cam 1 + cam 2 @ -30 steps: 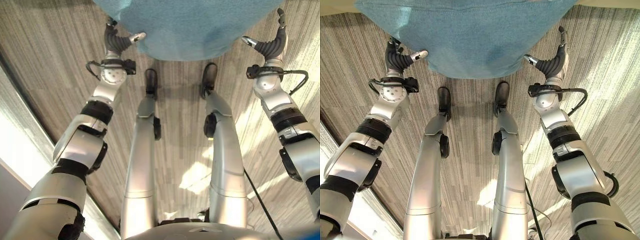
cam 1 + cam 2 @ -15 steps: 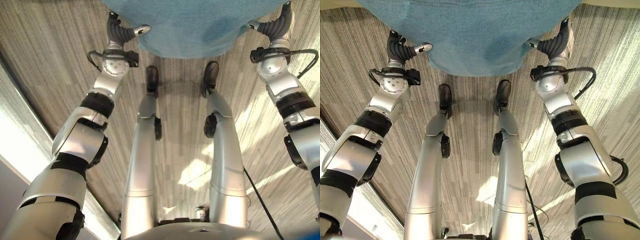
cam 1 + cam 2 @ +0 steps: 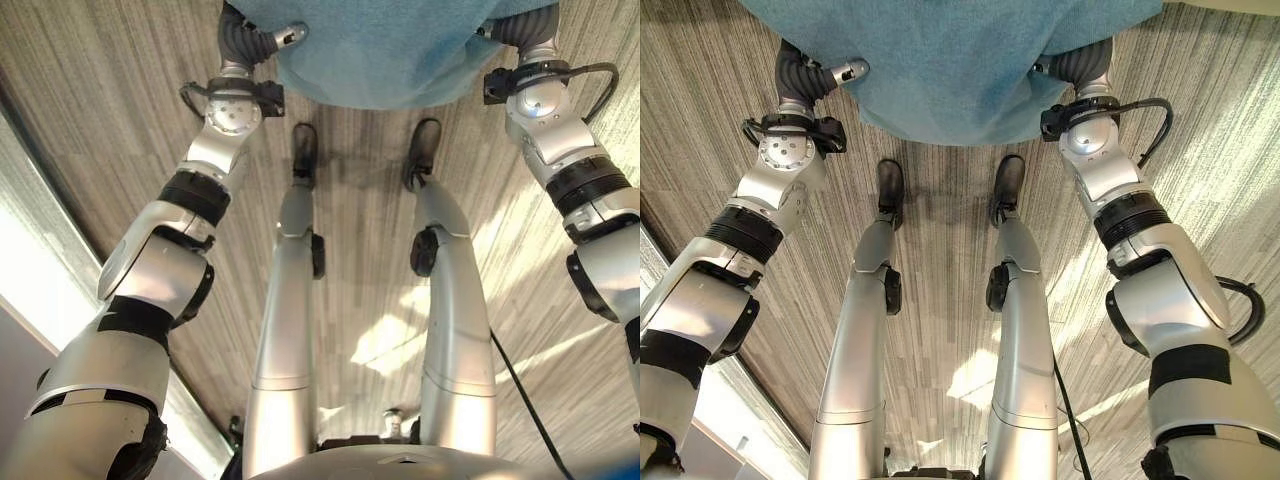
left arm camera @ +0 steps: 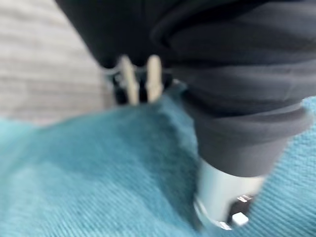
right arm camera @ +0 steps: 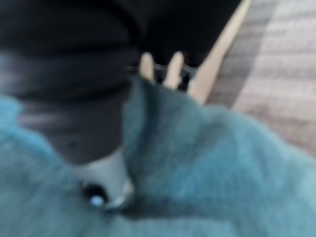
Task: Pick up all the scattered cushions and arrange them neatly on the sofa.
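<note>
A large teal cushion [image 3: 380,50] hangs above the floor at the top of the eye views, clamped between both hands. My left hand [image 3: 245,40] presses against its left side with the thumb lying on top. My right hand [image 3: 520,25] is pushed into its right side. In the left wrist view the thumb [image 4: 222,197] digs into the teal fabric [image 4: 98,173], and straight fingers [image 4: 129,84] reach past the cushion's edge. The right wrist view is alike: fabric [image 5: 222,163] bulges between the thumb [image 5: 106,182] and straight fingers [image 5: 173,69].
Striped wood-grain floor [image 3: 100,120] lies under the cushion. A pale, bright band [image 3: 30,260] runs diagonally along the floor's left edge.
Both hands have moved forward with the cushion. The right hand, which stood apart from the cushion's side, now presses into it; the left hand has closed in too.
</note>
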Motion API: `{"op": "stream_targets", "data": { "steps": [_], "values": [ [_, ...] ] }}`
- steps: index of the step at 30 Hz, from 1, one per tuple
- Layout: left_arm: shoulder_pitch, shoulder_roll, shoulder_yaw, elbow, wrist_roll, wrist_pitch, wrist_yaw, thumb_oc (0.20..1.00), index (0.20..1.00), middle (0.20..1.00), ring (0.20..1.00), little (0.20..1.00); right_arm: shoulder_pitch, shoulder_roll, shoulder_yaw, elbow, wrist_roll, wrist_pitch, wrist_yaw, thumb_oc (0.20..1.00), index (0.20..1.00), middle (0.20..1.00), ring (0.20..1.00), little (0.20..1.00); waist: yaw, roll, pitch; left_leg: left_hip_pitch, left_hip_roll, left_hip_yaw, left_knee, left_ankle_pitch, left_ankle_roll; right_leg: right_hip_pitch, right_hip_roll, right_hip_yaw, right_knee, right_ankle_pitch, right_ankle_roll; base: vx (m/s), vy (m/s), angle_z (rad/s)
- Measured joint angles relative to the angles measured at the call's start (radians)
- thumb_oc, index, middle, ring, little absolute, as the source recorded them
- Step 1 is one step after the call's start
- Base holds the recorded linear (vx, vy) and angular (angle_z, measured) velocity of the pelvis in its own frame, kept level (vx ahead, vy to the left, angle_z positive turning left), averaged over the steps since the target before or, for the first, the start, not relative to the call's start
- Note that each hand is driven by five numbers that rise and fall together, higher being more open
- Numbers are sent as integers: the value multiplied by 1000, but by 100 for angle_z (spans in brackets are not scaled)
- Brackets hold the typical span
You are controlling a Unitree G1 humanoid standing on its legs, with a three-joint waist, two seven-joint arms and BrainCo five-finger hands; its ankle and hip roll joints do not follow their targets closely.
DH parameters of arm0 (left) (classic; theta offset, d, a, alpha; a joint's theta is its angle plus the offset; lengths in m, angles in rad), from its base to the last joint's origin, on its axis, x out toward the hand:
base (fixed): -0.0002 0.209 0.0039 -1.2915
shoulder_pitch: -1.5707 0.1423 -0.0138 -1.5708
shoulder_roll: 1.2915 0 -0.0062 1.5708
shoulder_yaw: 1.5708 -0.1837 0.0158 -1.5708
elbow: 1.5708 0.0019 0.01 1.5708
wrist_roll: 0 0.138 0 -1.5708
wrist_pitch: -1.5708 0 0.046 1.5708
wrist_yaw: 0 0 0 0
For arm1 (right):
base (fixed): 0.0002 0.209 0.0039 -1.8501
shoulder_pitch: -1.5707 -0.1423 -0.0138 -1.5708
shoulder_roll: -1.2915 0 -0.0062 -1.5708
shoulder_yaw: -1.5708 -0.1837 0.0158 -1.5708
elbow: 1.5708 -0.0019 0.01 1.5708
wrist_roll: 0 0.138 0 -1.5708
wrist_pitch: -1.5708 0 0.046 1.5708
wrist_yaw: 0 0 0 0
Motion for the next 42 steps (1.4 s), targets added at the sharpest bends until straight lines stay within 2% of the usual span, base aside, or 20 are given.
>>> {"op": "stream_targets", "data": {
  "steps": [2,3,6,7,8,9,10,16,19,22,26,29,32,35,38,40,42],
  "values": [
    [22,6,25,-9,-7,0,-7,200,200,200,200,200,2,-11,-12,-3,2,0,24,200,200,200,200,200,0,0,1,23,3,3,-17,10,-4,14,1,1,-3,3,-5,-29,20,3],
    [39,6,43,-27,-22,1,-15,200,200,200,200,200,17,-12,-22,-34,1,3,41,200,200,200,200,200,2,3,22,59,5,2,-28,13,-5,49,3,-1,-11,8,-12,0,0,0],
    [130,-9,67,-57,-28,2,-35,200,200,200,200,200,104,-9,-40,-81,-3,3,69,200,200,200,200,200,-1,7,12,159,12,-2,-79,24,-4,141,3,-5,-46,7,-11,-10,1,1],
    [177,-6,93,-117,-28,3,-42,200,200,200,200,200,145,-18,-70,-129,-12,4,82,200,200,200,200,200,2,8,44,235,18,-2,-108,32,-6,216,2,-8,-69,12,-15,-31,-18,4],
    [243,-28,105,-136,-27,-4,-43,200,200,200,200,200,211,4,-80,-146,-13,-2,83,200,200,200,200,200,-2,13,2,267,18,-9,-142,41,-4,249,3,-14,-94,10,-6,-47,-28,6],
    [325,-53,114,-163,-28,-10,-45,200,200,200,200,200,295,15,-96,-158,-20,-18,85,200,200,200,200,200,-4,13,-85,247,17,-12,-145,27,-3,228,2,-13,-94,-6,4,-39,-51,8],
    [447,-96,185,-288,-26,-40,-55,200,200,200,200,200,431,24,-197,-270,-54,-32,87,200,200,200,200,200,1,12,-118,288,15,-18,-154,23,0,270,1,-18,-102,-13,7,-32,-41,5],
    [587,-144,215,-377,-14,-70,-98,200,200,200,200,200,618,74,-311,-410,-135,-56,88,200,200,200,200,200,-9,13,-119,514,14,-18,-255,33,3,494,-3,-33,-181,-16,16,-38,-39,1],
    [705,-145,230,-447,25,-71,-143,200,200,200,200,200,758,104,-365,-502,-179,-56,103,200,200,200,200,200,-1,13,-118,705,20,-23,-375,62,5,672,-4,-60,-263,-7,11,-11,-64,5],
    [830,-142,229,-501,53,-78,-166,200,200,200,200,200,897,134,-373,-549,-208,-67,128,200,200,200,200,200,-5,15,-126,890,36,-43,-457,65,5,862,3,-78,-329,-22,20,86,-66,9],
    [945,-137,232,-536,124,-82,-202,200,200,200,200,200,1028,161,-397,-595,-216,-70,173,200,200,200,200,200,-5,39,-163,1094,51,-50,-547,66,7,1080,7,-110,-420,-30,24,147,-86,10],
    [1008,-135,237,-569,180,-82,-211,200,200,200,200,200,1103,169,-414,-629,-241,-71,192,200,200,200,200,200,-7,51,-178,1176,57,-68,-577,67,7,1183,14,-126,-476,-26,27,113,-76,14],
    [1067,-138,235,-577,182,-82,-238,200,200,200,200,200,1157,177,-425,-627,-248,-73,222,200,200,200,200,200,-7,55,-222,1242,69,-81,-602,66,6,1276,27,-153,-529,-23,29,79,-164,21],
    [1108,-152,235,-577,183,-76,-242,200,200,200,200,200,1192,178,-433,-624,-267,-73,241,200,200,200,200,200,-8,56,-233,1318,84,-107,-610,60,-3,1394,46,-191,-585,-21,29,77,-136,28],
    [1128,-162,234,-577,184,-76,-248,200,200,200,200,200,1225,180,-436,-625,-267,-74,246,200,200,200,200,200,-9,52,-260,1341,95,-130,-608,53,-14,1450,64,-214,-631,-15,23,107,-58,21],
    [1135,-170,226,-576,187,-72,-250,200,200,200,200,200,1255,181,-442,-626,-266,-75,253,200,200,200,200,200,-10,49,-286,1340,102,-127,-598,43,-23,1475,70,-228,-651,-12,17,120,20,14],
    [1135,-178,218,-576,202,-71,-262,200,200,200,200,200,1275,181,-458,-625,-266,-74,257,200,200,200,200,200,-15,50,-305,1339,101,-111,-590,39,-16,1493,70,-235,-671,-3,9,128,51,10]
  ]
}}
